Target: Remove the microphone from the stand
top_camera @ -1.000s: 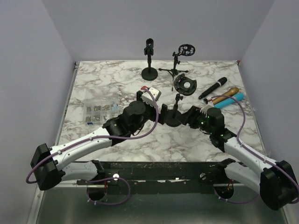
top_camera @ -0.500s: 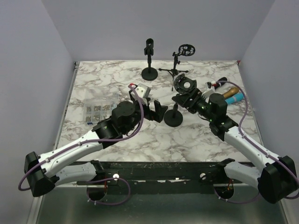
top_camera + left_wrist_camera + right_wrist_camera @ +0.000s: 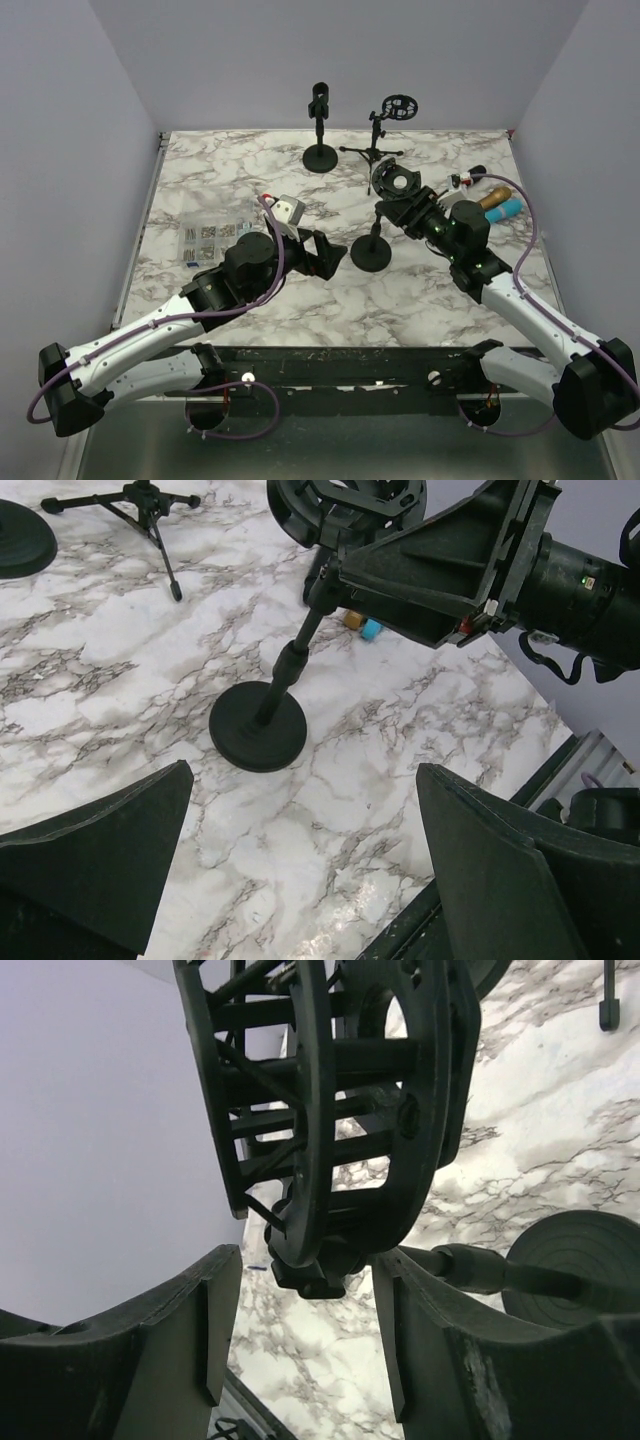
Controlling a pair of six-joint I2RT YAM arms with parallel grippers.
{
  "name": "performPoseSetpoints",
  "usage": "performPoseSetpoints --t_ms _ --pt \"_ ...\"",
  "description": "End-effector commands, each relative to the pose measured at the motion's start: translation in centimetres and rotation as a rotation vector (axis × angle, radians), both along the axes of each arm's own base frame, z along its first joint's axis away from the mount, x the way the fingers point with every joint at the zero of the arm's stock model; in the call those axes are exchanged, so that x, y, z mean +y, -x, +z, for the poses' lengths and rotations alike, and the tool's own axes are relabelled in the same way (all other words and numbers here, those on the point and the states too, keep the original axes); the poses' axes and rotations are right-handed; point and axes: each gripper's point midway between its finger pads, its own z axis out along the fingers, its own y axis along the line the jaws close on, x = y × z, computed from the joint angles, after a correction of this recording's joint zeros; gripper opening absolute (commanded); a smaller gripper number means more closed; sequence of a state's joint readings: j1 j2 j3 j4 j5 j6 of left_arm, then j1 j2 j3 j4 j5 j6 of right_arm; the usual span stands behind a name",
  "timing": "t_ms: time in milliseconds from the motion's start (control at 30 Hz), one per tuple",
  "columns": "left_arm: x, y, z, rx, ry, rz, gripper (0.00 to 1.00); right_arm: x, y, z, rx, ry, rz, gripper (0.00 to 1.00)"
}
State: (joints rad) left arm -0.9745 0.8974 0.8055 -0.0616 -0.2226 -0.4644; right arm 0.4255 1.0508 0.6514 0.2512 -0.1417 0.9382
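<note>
A black stand [image 3: 371,255] with a round base rises in mid-table to an open cage mount [image 3: 397,181]; I see no microphone in the cage. My right gripper [image 3: 397,210] is open around the mount's lower knob [image 3: 312,1278], with the cage [image 3: 320,1080] above its fingers. A black microphone [image 3: 473,174] lies on the table beyond the right arm, mostly hidden. My left gripper [image 3: 330,255] is wide open and empty, left of the stand's base [image 3: 258,727]. The left wrist view shows the right gripper [image 3: 440,560] beside the pole's top.
A gold microphone [image 3: 493,199] and a blue one [image 3: 509,208] lie at the right. A clip stand [image 3: 320,130] and a tripod stand [image 3: 374,148] are at the back. A clear box of small parts [image 3: 213,236] sits at the left.
My right gripper rose from beside the stand's base to the cage mount at its top. The left arm drew back to the left, away from the stand. The right arm now covers most of the black microphone.
</note>
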Motion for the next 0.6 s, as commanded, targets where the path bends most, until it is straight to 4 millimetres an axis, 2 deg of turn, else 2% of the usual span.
performPoseSetpoints --t_ms 0,200,367,567 --pt "-0.1 0.7 0.0 0.041 0.040 -0.022 0.98 -0.8 -0.8 -0.3 -0.034 0.040 -0.053 0.55" --pt "-0.7 1.2 0.6 0.059 0.054 -0.054 0.99 -1.5 -0.5 -3.4 -0.003 0.135 -0.056 0.40" --pt "-0.6 0.6 0.4 0.057 0.037 -0.032 0.99 -1.8 0.8 -7.0 0.050 0.195 -0.026 0.39" --pt "-1.6 0.4 0.0 0.076 0.049 -0.047 0.98 -2.0 2.2 -10.9 0.123 0.236 0.009 0.36"
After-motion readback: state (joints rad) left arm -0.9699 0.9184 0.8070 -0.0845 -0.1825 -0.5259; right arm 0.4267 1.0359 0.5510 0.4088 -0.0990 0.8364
